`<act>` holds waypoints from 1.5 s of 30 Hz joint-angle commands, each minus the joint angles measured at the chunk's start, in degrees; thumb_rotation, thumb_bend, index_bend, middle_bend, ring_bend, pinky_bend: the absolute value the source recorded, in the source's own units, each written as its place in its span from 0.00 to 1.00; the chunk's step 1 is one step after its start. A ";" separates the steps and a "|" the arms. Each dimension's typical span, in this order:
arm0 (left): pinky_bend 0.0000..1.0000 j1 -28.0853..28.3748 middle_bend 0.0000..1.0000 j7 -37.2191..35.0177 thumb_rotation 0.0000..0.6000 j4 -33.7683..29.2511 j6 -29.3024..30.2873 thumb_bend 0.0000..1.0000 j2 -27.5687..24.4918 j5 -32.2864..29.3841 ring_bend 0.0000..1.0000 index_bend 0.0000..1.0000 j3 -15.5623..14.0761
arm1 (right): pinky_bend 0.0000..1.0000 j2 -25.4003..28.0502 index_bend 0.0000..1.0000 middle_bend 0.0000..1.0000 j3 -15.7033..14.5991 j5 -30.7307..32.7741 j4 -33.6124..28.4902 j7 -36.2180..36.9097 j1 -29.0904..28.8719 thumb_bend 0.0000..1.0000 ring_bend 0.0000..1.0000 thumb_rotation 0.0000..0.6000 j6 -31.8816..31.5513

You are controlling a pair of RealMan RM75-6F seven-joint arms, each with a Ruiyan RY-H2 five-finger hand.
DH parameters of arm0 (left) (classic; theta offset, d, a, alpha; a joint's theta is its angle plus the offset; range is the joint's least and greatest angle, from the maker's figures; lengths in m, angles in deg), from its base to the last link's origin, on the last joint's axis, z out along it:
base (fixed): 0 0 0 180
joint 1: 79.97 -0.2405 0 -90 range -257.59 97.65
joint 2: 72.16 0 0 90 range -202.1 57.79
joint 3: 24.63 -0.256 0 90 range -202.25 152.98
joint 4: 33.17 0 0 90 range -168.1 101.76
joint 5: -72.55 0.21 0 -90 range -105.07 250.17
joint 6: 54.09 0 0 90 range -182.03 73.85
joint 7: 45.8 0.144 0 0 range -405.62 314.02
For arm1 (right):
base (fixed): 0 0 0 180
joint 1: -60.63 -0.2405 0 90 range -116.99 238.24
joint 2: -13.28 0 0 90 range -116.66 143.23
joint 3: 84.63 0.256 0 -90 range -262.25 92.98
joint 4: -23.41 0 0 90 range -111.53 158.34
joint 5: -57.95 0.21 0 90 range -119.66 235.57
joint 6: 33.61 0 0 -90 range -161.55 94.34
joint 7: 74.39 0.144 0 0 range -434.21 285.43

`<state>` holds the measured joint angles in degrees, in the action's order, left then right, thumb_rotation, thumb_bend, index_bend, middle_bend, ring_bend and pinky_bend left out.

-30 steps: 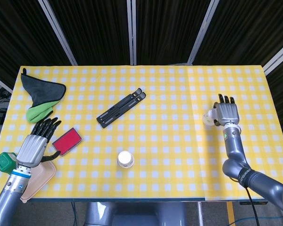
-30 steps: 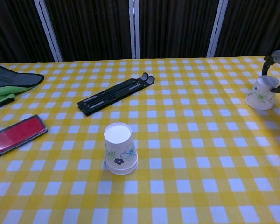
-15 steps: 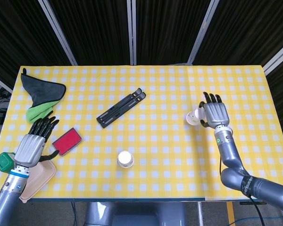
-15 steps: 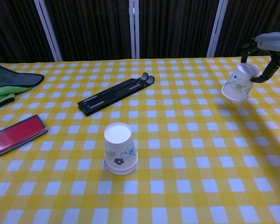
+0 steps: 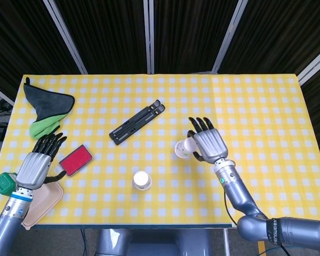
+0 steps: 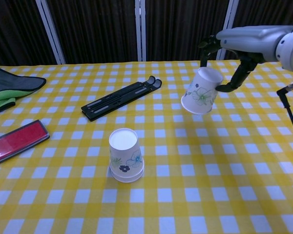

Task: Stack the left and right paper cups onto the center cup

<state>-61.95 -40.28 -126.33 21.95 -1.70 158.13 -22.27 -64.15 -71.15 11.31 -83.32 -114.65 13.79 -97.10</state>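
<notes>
Change: since the earlier frames the right hand (image 5: 207, 144) has carried its paper cup (image 6: 201, 91) leftward from the table's right side toward the middle; the cup, which sat on the cloth a second ago, is now in the air; the left hand (image 5: 36, 163) has barely shifted
Right hand: grips the floral paper cup near its base, thumb on one side and fingers on the other; cup tilted, mouth down and to the left, clear of the tablecloth (image 5: 256, 106)
Held cup position: above and to the right of the center cup (image 6: 125, 155), well apart from it; in the head view it lies between the black folding stand (image 5: 137, 121) and the center cup, off to their right
Center cup: upside down on the yellow check cloth near the front edge; white base up, flower print on its side
Left hand: at the front-left corner, fingers stretched out and apart, holding nothing; just beside the red flat case (image 5: 76, 159)
Other things: black and green cloth (image 5: 48, 106) at the far-left edge; beige tray (image 5: 45, 202) and a green object (image 5: 4, 182) by the left wrist
</notes>
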 commanded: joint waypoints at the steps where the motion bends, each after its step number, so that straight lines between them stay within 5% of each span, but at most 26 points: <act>1: 0.00 -0.03 0.00 -0.47 1.00 -0.02 -0.11 0.22 -0.32 -0.01 0.00 0.00 0.04 | 0.00 -3.46 0.48 0.04 0.04 2.05 -0.89 -3.18 -2.51 0.22 0.00 1.00 -1.42; 21: 0.00 0.26 0.00 -4.04 1.00 0.98 -1.27 0.22 -1.14 -0.50 0.00 0.00 0.55 | 0.01 -7.42 0.50 0.04 1.57 8.15 -6.13 -11.71 -8.44 0.22 0.00 1.00 -7.46; 37: 0.00 0.07 0.00 -4.30 1.00 -0.17 -1.14 0.22 -2.01 1.25 0.00 0.00 -0.35 | 0.02 -10.21 0.50 0.04 -1.00 6.39 -16.36 -16.37 -9.20 0.22 0.00 1.00 -16.14; 45: 0.00 0.07 0.00 -4.15 1.00 -0.62 -1.38 0.22 -2.36 1.36 0.00 0.00 -0.49 | 0.02 -13.73 0.51 0.05 -2.22 5.66 -16.04 -17.49 -9.46 0.22 0.00 1.00 -17.92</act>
<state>-61.88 -44.42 -126.95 20.58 -4.05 159.50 -22.77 -77.66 -73.20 17.05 -99.50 -131.98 4.40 -114.89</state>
